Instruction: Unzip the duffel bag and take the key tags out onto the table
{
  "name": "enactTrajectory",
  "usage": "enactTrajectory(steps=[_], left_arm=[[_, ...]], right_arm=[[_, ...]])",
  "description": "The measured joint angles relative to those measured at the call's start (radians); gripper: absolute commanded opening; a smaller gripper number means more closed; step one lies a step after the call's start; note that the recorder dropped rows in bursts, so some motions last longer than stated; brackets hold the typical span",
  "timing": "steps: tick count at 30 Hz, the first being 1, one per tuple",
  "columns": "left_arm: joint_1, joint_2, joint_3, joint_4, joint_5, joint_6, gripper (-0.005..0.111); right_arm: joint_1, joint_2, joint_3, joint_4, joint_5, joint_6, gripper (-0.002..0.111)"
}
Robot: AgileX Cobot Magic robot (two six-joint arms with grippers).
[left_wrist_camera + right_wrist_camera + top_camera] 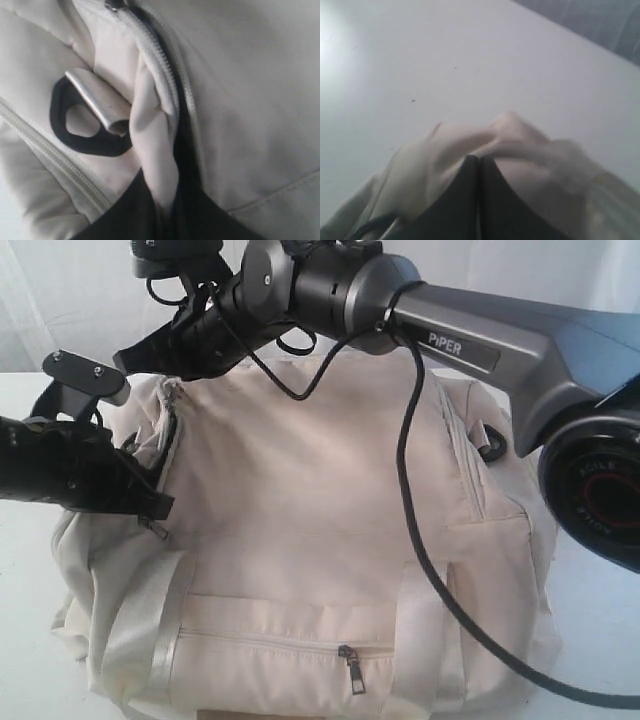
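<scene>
The cream duffel bag (pixel 320 500) fills the middle of the white table (pixel 20 660). My left gripper (pixel 140 502) is at the bag's left end, shut on a fold of cream fabric (pixel 157 165) beside the grey zipper (pixel 160 75). That zipper is parted there, with a dark gap (pixel 186 135) showing. My right gripper (pixel 135 362) reaches across to the bag's far left corner. Its fingers (pixel 470 200) are pressed together in the air above the bag's fabric (pixel 510 130). The key tags are hidden.
A black ring (pixel 90 142) with a silvery webbing loop (pixel 97 102) lies beside the zipper. The front pocket's zipper pull (pixel 352 668) hangs at the bag's near side. The right arm (pixel 470 340) and its black cable (pixel 410 490) cross over the bag.
</scene>
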Motion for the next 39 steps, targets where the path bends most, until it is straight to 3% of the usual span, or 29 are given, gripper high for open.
enactTrajectory(steps=[8, 15, 18, 25, 27, 32, 39], left_arm=[[0.0, -0.051, 0.0, 0.003, 0.099, 0.0, 0.0], [0.0, -0.09, 0.002, 0.003, 0.121, 0.002, 0.0], [0.0, -0.091, 0.004, 0.003, 0.121, 0.004, 0.0], [0.0, -0.091, 0.004, 0.003, 0.123, 0.005, 0.0], [0.0, -0.091, 0.004, 0.003, 0.123, 0.005, 0.0], [0.0, -0.091, 0.004, 0.005, 0.125, 0.005, 0.0], [0.0, -0.091, 0.004, 0.007, 0.125, 0.023, 0.0]], right_arm=[[-0.017, 0.001, -0.008, -0.004, -0.111, -0.037, 0.0], [-0.021, -0.025, -0.008, -0.006, 0.172, -0.307, 0.002], [-0.031, -0.063, -0.008, -0.006, 0.278, -0.383, 0.013], [-0.086, -0.122, -0.008, 0.056, 0.521, -0.599, 0.062], [-0.088, -0.116, 0.0, 0.136, 0.636, -0.735, 0.062], [-0.064, -0.07, 0.038, 0.166, 0.551, -0.835, 0.062], [-0.036, -0.014, 0.038, 0.08, 0.378, -0.802, 0.06]])
